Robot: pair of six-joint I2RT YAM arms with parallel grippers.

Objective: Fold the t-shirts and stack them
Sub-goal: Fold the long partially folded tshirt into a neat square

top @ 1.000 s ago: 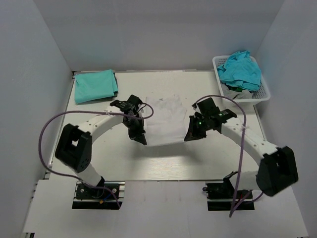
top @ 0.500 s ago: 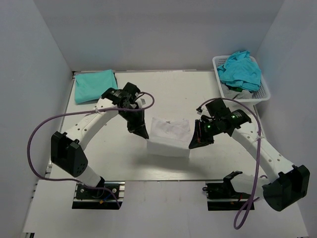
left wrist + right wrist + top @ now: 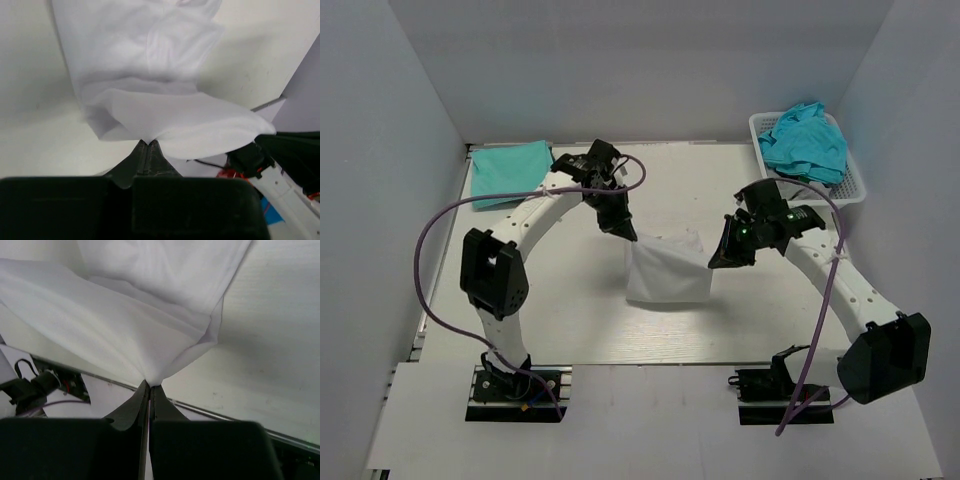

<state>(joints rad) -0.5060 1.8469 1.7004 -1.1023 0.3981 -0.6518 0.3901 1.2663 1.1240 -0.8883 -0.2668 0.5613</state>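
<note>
Two pinches carry the white t-shirt (image 3: 668, 275) over the desk's middle — the left gripper (image 3: 626, 233) and right gripper (image 3: 716, 262) each clamped on an upper corner. Light, limp cloth, it sags between them and likely handles best by its corners. A folded teal t-shirt (image 3: 512, 172) lies at the far left corner.
</note>
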